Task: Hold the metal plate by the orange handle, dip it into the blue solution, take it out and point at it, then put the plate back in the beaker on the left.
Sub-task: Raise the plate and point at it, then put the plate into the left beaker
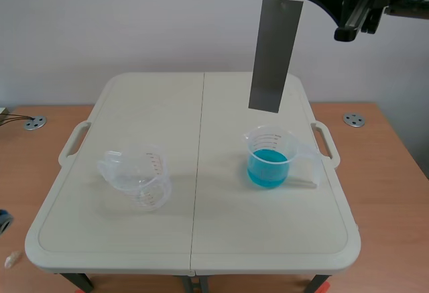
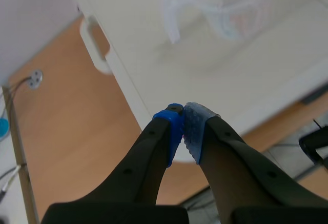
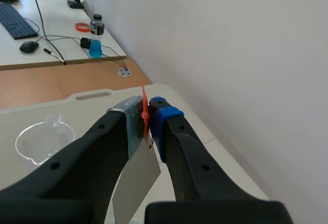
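Nearest, off the counter's front left corner, the left gripper (image 2: 183, 127) hangs with its fingers pressed together on nothing. On the pale counter (image 1: 201, 232), the clear empty beaker (image 1: 137, 176) sits left of the centre seam, upright. Right of the seam stands the beaker of blue solution (image 1: 269, 158), upright. High above it the metal plate (image 1: 275, 54) hangs straight down in the air, its lower edge well clear of the liquid. At the top of the plate the right gripper (image 3: 146, 119) has its fingers clamped on the thin orange handle (image 3: 144, 108), close to the white wall.
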{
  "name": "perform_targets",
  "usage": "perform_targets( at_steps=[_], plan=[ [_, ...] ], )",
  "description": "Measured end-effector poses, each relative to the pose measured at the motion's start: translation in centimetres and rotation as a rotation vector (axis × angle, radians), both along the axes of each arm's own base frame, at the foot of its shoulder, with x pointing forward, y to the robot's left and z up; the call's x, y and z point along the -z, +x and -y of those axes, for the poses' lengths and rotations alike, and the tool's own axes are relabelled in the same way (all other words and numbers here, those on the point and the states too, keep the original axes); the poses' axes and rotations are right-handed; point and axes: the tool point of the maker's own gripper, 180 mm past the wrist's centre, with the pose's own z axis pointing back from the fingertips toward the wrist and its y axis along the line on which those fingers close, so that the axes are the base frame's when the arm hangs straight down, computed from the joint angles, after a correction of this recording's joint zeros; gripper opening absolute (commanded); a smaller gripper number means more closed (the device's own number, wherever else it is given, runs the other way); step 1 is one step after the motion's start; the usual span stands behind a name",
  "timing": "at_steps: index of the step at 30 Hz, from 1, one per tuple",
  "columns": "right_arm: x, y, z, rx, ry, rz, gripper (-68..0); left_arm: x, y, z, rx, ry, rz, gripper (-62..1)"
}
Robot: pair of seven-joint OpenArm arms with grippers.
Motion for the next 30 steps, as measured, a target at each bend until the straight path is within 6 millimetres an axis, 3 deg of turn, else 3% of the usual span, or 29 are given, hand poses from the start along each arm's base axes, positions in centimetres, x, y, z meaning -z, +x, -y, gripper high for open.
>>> perform_targets(
  at_steps=[10,17,24,30],
  plan=[
    [-1.1,0.1,-3.2,-0.07,0.0,0.021,-66.2,4.0,-8.1,-1.8,-0.189,-0.031,-0.207,-58.3],
    [-0.6,-0.5,-6.9,-0.132,0.014,-0.019,-66.2,7.6,-12.6,-2.2,-0.34,-0.063,-0.313,-58.3],
    [-0.8,-1.3,-10.2,-0.199,0.02,-0.03,-66.2,9.8,-15.8,-1.3,-0.361,-0.088,-0.373,-58.3],
    [-0.8,-2.4,-12.7,-0.259,0.023,-0.04,-66.2,11.0,-17.4,0.2,-0.348,-0.126,-0.405,-58.3]
  ],
)
